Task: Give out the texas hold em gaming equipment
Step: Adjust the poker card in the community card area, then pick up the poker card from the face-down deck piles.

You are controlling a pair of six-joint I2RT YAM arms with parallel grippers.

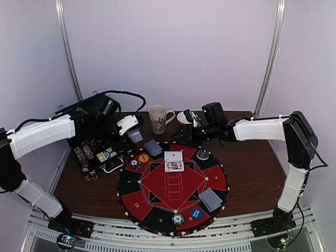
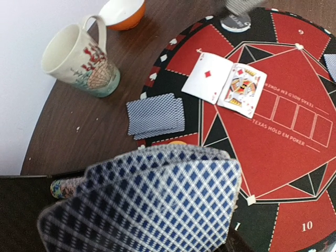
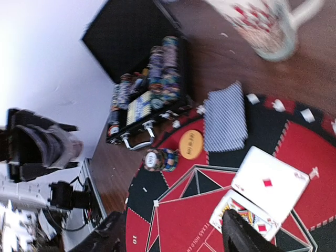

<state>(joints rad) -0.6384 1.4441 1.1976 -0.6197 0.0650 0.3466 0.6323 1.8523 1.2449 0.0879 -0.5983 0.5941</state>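
1. Closest to the left wrist lens we see a fan of cards (image 2: 152,205) with blue-checked backs, filling the lower frame. The left gripper (image 1: 132,131) is clamped on it. Beyond it, a face-down pile (image 2: 156,115) lies partly on the mat (image 2: 283,152) and partly on the table (image 2: 79,131). Two face-up cards (image 2: 226,81) lie side by side on the red felt. A mug (image 2: 79,60) and an orange bowl (image 2: 123,11) stand off the mat.
2. From the right wrist we see the right gripper (image 3: 173,215) with its dark fingers (image 3: 239,236) well apart and only felt between them, so it is spread and holding nothing. Ahead lie the face-up cards and the face-down pile. An orange disc (image 3: 190,144) sits just beside a short stack of striped chips (image 3: 160,159). Farther off, the case (image 3: 131,42) holds rows of chips.
3. From above, we find the fan of cards held over the table between the case and the mat's far-left rim. The right gripper hovers at the mat's far edge, near a dark disc (image 1: 202,154). A second face-down pile (image 1: 210,199) lies near right, with a blue disc (image 1: 196,213) and a striped chip (image 1: 178,219) at the near rim.
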